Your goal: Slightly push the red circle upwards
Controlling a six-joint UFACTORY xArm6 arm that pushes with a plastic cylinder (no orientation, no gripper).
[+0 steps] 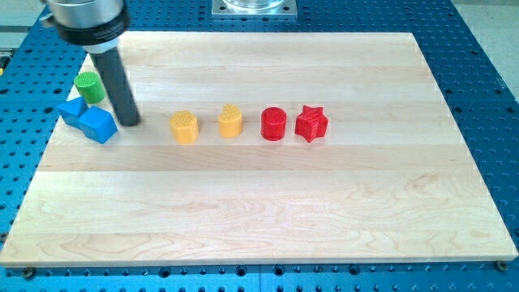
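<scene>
The red circle (274, 124) stands on the wooden board, right of the middle, with a red star (311, 123) touching or nearly touching its right side. My tip (128, 122) is far off at the view's left, just right of a blue block (99, 124). It is well to the left of the red circle, with two yellow blocks between them.
Two yellow blocks (184, 127) (231, 121) stand in a row left of the red circle. A green cylinder (88, 86) and a second blue block (72, 111) sit at the board's left edge (49, 138). A blue perforated table surrounds the board.
</scene>
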